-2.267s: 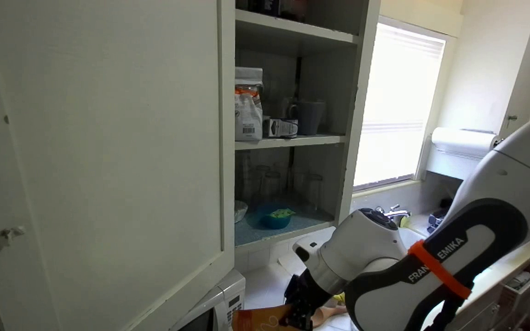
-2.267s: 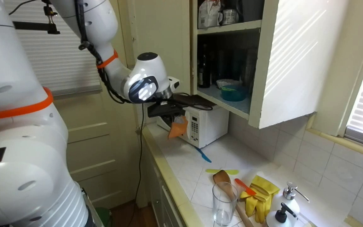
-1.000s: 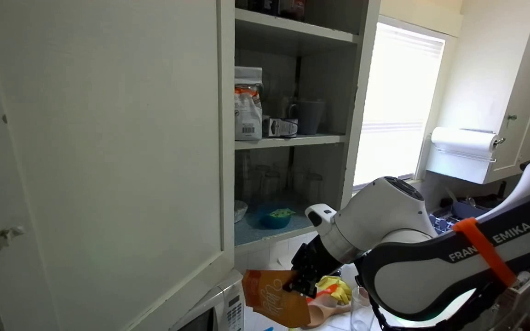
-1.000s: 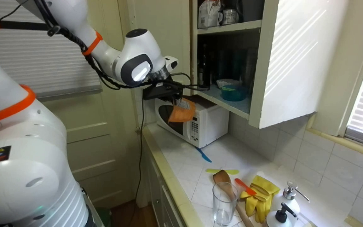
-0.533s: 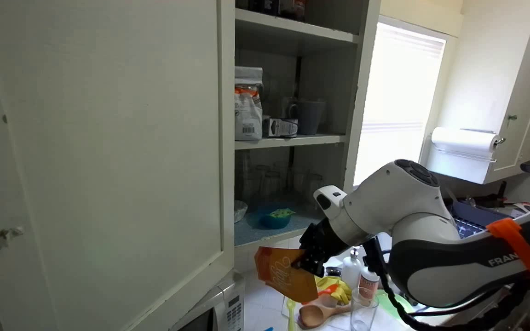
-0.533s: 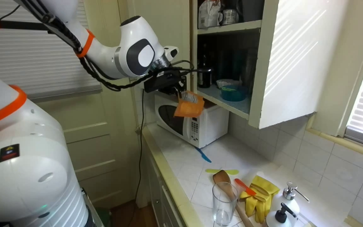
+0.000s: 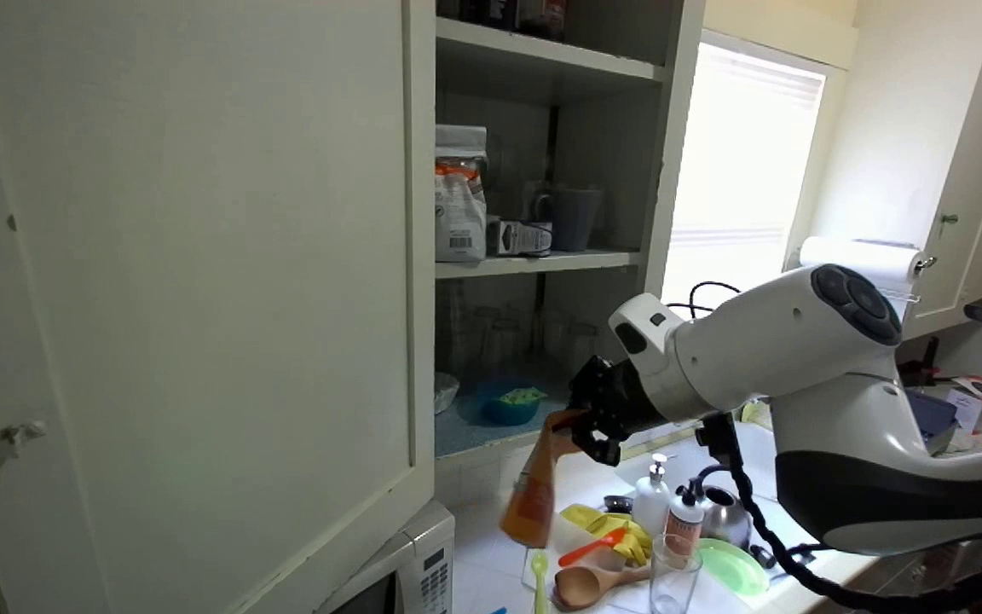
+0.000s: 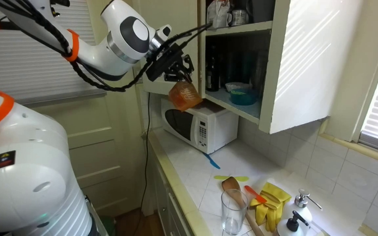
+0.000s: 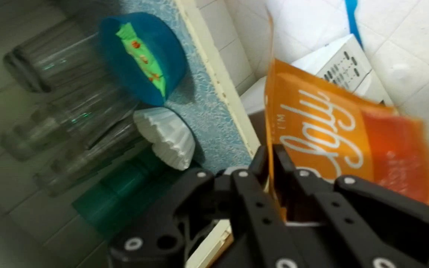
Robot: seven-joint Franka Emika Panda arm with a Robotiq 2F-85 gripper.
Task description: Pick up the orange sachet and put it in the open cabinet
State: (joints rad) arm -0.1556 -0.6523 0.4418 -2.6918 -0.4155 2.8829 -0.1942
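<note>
Just outside the open white-painted cabinet (image 8: pixel 294 82), the gripper (image 9: pixel 271 153) pinched the flat orange sachet (image 8: pixel 184 96) by one edge, its free end hanging, so good placement appeared to require raising that end and carrying it fully over the blue-patterned lower shelf (image 9: pixel 214 123) before release.

Tiled counter (image 8: pixel 241 157) – microwave (image 8: pixel 222 131), glass (image 8: pixel 233 214), gloves (image 8: pixel 271 206)

In the wrist view, the orange sachet (image 9: pixel 343 136) blurs at one end (unreadable there).
</note>
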